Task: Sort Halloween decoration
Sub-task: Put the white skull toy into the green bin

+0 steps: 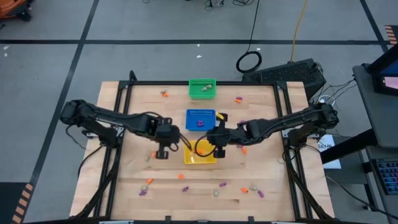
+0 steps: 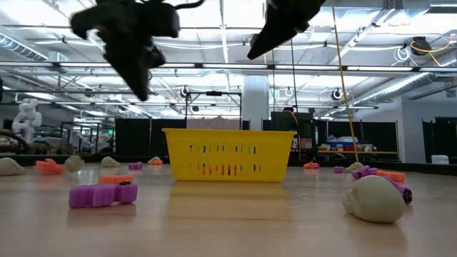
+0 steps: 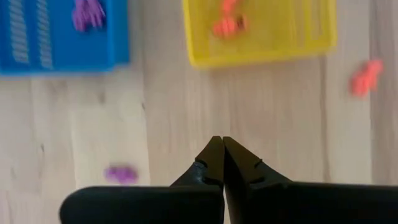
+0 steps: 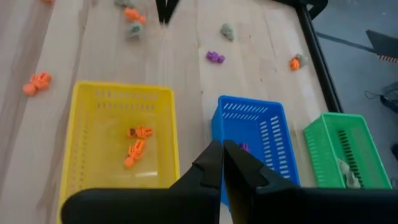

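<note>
Both the left gripper (image 3: pixel 222 144) and right gripper (image 4: pixel 222 148) hover pinched closed and empty near the yellow plastic basket (image 1: pixel 199 155), so neither could grasp the tiny plastic trinkets (image 1: pixel 183 176) scattered across the wooden surface (image 1: pixel 273 180) without reopening.

Both arms reach in from the table's outer sides toward its middle, elbows bent, wrists close together but apart. The left arm stretches in from the left; its gripper (image 1: pixel 163 153) points down at the table, held above the surface. In the left wrist view its fingers (image 3: pixel 212 163) press together at the tips with no gap and nothing between them. The right arm comes in from the right, forearm slanting toward the centre; its gripper (image 1: pixel 219 151) also hangs raised, pointing down. In the right wrist view its fingers (image 4: pixel 212 163) meet tip to tip, empty. From the low view both grippers hang high above the tabletop, neither touching it.
</note>
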Controlling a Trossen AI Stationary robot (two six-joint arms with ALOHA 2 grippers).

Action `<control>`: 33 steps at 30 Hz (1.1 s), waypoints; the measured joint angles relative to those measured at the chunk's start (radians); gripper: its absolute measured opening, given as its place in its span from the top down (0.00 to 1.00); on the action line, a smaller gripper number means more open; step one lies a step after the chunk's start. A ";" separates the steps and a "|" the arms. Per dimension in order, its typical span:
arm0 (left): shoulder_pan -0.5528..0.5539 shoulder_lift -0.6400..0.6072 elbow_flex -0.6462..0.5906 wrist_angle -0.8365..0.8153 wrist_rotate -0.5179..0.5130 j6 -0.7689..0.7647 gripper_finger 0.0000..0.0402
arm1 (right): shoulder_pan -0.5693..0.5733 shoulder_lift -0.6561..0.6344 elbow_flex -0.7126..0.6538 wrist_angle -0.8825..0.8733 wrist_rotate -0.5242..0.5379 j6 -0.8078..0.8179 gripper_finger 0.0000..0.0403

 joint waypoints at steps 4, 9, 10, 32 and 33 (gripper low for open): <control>-0.033 -0.042 -0.016 -0.093 0.004 -0.056 1.00 | 0.000 0.000 0.000 -0.020 -0.002 0.013 1.00; -0.060 -0.062 -0.089 -0.084 0.033 -0.113 1.00 | 0.000 0.000 0.000 -0.016 -0.002 0.012 1.00; -0.066 -0.060 -0.107 -0.076 0.046 -0.111 0.99 | 0.001 0.001 0.000 -0.015 -0.002 0.013 1.00; -0.233 0.109 -0.238 0.238 0.056 -0.295 0.39 | 0.029 0.004 0.000 -0.001 -0.002 0.022 1.00; -0.234 0.119 -0.238 0.239 0.046 -0.295 0.39 | 0.029 0.003 0.000 -0.001 -0.002 0.022 1.00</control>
